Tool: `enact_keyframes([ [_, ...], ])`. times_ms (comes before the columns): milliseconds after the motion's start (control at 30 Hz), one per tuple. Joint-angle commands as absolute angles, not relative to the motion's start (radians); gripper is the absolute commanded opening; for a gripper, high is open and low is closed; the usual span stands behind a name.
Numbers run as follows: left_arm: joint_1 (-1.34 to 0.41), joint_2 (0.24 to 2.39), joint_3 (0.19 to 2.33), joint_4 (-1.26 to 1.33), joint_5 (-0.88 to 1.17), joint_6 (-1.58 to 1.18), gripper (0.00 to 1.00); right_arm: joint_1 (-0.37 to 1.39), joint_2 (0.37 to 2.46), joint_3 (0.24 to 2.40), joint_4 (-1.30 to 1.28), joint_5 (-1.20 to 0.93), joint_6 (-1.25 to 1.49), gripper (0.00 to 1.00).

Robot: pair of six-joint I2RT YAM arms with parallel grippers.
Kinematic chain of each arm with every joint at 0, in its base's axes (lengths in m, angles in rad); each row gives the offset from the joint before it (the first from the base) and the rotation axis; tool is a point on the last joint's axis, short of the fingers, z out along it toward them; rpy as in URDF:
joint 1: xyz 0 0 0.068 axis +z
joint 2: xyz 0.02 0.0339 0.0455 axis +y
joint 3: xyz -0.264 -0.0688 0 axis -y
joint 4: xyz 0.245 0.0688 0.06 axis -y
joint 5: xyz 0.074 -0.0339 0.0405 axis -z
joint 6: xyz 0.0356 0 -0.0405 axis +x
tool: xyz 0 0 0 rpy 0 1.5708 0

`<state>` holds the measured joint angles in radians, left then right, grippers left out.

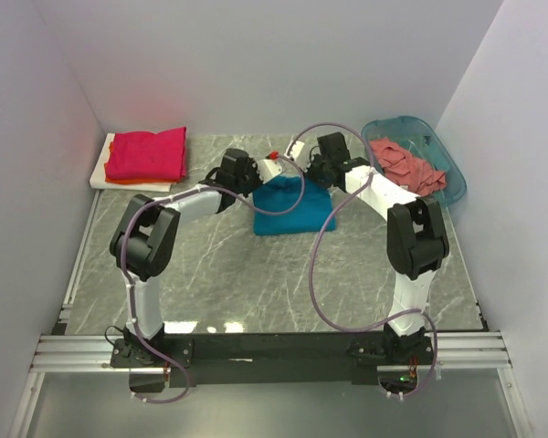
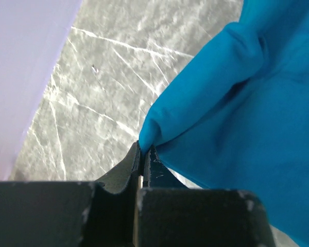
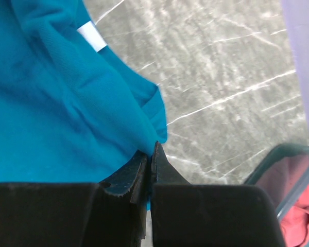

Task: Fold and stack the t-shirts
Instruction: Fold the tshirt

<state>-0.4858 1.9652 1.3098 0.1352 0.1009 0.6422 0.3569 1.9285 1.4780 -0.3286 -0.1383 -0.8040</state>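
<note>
A teal-blue t-shirt [image 1: 281,208] hangs bunched between both arms over the middle back of the table. My left gripper [image 2: 145,149] is shut on a pinched fold of the teal-blue t-shirt [image 2: 237,113] at its left edge. On the shirt's right edge, the teal-blue t-shirt [image 3: 56,98] is pinched in my right gripper [image 3: 150,150], which is also shut. A folded magenta-red t-shirt [image 1: 148,152] lies on an orange one [image 1: 128,181] at the back left. A salmon-pink t-shirt [image 1: 404,164] lies crumpled in the basket.
The translucent teal basket [image 1: 447,151] stands at the back right, close to the right arm; its rim [image 3: 270,164] shows in the right wrist view. A flat white board [image 1: 101,169] bears the folded stack by the left wall. Grey marbled tabletop [image 1: 247,283] lies in front.
</note>
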Motion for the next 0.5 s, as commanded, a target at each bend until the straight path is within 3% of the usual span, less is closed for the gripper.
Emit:
enact_keyframes([
  [0, -0.482, 1.994, 1.370, 0.158, 0.104, 0.637, 0.00, 0.348, 1.954, 1.535, -0.282, -0.118, -0.778, 0.00],
  [333, -0.483, 2.026, 1.408, 0.130, 0.107, 0.618, 0.00, 0.348, 1.983, 1.552, -0.276, -0.095, -0.758, 0.00],
  [433, -0.482, 2.039, 1.423, 0.133, 0.088, 0.600, 0.01, 0.350, 1.996, 1.559, -0.247, -0.059, -0.739, 0.15],
  [467, -0.483, 2.042, 1.431, 0.140, 0.056, 0.591, 0.03, 0.350, 2.006, 1.560, -0.221, -0.026, -0.706, 0.34],
])
